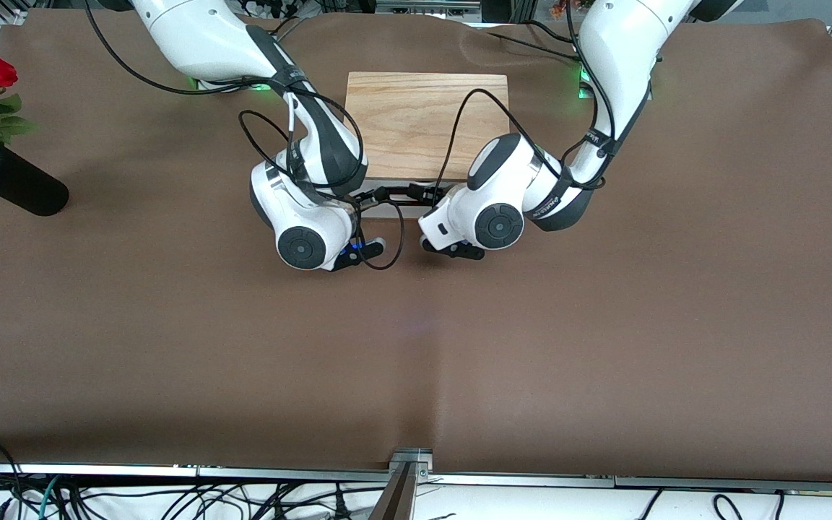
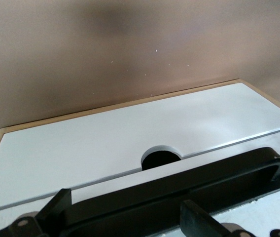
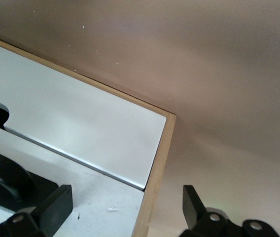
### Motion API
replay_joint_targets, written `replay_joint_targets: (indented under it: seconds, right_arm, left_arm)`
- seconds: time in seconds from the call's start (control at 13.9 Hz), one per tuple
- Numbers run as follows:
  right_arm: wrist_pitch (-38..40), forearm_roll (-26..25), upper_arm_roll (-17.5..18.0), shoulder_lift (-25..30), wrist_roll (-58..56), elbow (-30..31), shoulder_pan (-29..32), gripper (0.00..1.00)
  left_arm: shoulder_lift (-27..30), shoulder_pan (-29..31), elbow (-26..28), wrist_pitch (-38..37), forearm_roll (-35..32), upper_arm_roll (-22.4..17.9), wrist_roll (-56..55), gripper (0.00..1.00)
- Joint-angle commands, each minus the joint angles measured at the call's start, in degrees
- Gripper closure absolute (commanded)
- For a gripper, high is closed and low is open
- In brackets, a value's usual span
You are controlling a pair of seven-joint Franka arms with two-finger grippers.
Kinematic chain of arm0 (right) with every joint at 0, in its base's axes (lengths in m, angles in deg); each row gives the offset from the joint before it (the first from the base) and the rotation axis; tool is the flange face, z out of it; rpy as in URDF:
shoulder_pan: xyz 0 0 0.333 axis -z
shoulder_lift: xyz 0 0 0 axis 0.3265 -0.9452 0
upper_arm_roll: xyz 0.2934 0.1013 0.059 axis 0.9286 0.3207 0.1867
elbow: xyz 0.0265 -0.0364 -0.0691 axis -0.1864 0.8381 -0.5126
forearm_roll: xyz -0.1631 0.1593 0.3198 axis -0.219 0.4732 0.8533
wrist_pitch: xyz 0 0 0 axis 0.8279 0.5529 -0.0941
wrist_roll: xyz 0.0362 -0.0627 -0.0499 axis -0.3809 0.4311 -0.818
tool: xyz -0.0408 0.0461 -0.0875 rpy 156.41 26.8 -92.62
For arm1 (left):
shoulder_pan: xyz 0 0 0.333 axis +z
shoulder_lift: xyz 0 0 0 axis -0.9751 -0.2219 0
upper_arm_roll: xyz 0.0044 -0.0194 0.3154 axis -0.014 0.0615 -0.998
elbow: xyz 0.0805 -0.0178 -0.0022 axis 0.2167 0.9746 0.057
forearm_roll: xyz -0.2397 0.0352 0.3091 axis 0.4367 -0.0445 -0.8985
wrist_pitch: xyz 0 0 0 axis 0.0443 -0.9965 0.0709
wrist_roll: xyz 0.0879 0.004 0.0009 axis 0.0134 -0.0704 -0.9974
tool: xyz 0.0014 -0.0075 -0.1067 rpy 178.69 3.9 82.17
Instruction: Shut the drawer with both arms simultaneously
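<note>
Facing the white front of the drawer (image 2: 130, 138), both grippers sit well above the table at the near face of the oak box (image 1: 427, 119) — left gripper (image 2: 125, 210) fingers apart around the black handle (image 2: 179, 190), right gripper (image 3: 125, 205) fingers apart at the box's corner.

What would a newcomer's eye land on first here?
Two white arms meet at the front of the oak box mid-table: the left gripper and right gripper both sit open at the drawer's white front panel. A red rose in a black vase lies toward the right arm's end.
</note>
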Motion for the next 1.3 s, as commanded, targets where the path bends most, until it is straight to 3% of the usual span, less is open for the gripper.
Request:
replay_joint_targets:
  seconds: [0.0,0.36,0.72,0.94,1.23]
  right_arm:
    - [3.91,1.46,0.68,0.00,-0.05,0.06,0.06,0.00]
    - [-5.21,1.38,0.50,-0.78,-0.05,0.06,0.06,0.00]
    - [-13.40,0.32,-1.51,-0.44,-0.05,-3.71,1.55,0.00]
    - [-14.37,-0.38,-5.89,-0.08,-0.05,-7.48,1.82,0.00]
    - [-13.76,-1.44,-13.80,1.06,-0.14,-9.25,1.73,0.00]
  left_arm:
    - [0.43,-0.12,-0.17,-0.34,1.94,0.15,-0.70,0.00]
    - [0.96,3.83,-5.97,-0.43,1.41,-0.11,-0.52,0.00]
    - [4.38,8.49,-6.50,-0.78,-0.33,-0.29,-0.52,0.00]
    - [7.10,9.03,-7.12,-0.78,-12.61,-0.11,-0.61,0.00]
    - [11.32,12.61,-7.21,-2.87,-20.11,-0.20,-0.61,0.00]
